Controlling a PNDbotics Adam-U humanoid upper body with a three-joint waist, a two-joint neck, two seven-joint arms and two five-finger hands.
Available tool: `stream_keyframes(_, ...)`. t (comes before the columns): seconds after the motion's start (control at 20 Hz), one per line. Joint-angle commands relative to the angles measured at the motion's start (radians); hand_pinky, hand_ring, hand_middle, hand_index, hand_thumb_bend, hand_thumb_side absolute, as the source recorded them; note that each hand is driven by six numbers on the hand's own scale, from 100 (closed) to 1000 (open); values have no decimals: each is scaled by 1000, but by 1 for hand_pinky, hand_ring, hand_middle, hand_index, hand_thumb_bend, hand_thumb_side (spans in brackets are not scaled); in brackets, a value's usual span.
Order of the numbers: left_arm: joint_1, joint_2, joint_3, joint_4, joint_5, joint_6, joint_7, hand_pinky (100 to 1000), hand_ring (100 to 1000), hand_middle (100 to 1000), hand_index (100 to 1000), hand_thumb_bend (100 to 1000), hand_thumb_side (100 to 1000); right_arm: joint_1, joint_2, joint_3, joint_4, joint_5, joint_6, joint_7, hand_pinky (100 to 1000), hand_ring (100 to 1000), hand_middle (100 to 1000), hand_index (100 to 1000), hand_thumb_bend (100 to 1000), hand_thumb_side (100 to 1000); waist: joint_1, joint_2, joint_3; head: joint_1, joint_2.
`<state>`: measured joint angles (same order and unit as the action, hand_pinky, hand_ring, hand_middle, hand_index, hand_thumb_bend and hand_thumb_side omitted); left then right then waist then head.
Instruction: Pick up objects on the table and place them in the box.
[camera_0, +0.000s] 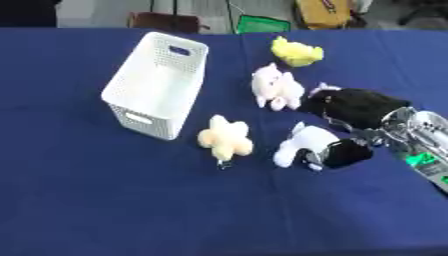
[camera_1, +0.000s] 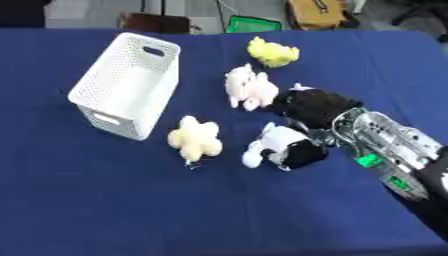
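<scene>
The right hand (camera_1: 308, 129) reaches in from the right, low over the blue table (camera_0: 105, 200), fingers spread open by the white plush toy (camera_0: 302, 142), right of the white box (camera_0: 157, 85).

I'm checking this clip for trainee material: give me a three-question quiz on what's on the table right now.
1. True or false: the box already holds a toy.
2. Which toy lies nearest the box? A) yellow toy B) cream toy C) pink toy
3. Fill in: the right hand reaches over the ______ toy.

Key
1. False: only its bare white inside shows.
2. B.
3. White: the dark thumb lies against it, and the palm sits just behind it. The left hand shows in neither view.
</scene>
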<state>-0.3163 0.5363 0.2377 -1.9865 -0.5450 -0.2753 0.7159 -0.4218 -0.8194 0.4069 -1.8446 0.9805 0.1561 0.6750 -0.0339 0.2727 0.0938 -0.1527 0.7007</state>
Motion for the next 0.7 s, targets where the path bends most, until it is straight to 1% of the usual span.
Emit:
stream_keyframes(0.05,-12,12,11,-13,4,-3,5,865,958,904,870,100,819,-8,-8,-16,31,8,-6,18,913,1000,941,998,477,770,3,-11,0,-5,-12)
stream_keyframes(0.2,-13,12,10,-13,4,-4,7,864,958,902,868,100,818,-12,-2,-15,49,-2,-14,36,913,1000,941,1000,481,770,2,-9,1,-5,-13)
stream_keyframes(0.25,-14,11,10,-13,4,-4,7,863,957,901,866,100,817,-14,0,-16,54,-2,-14,41,913,1000,937,1000,465,761,2,-9,1,-6,-13)
stream_keyframes(0.5,-14,10,10,-13,1,-5,12,861,956,900,864,100,815,-25,17,-15,91,-1,-12,53,913,1000,937,999,471,762,2,-8,1,-9,-17)
stream_keyframes(0.7,-15,8,10,-13,0,-7,16,859,954,898,861,100,810,-39,33,-9,139,3,-16,62,912,1000,933,995,470,757,2,-8,4,-14,-19)
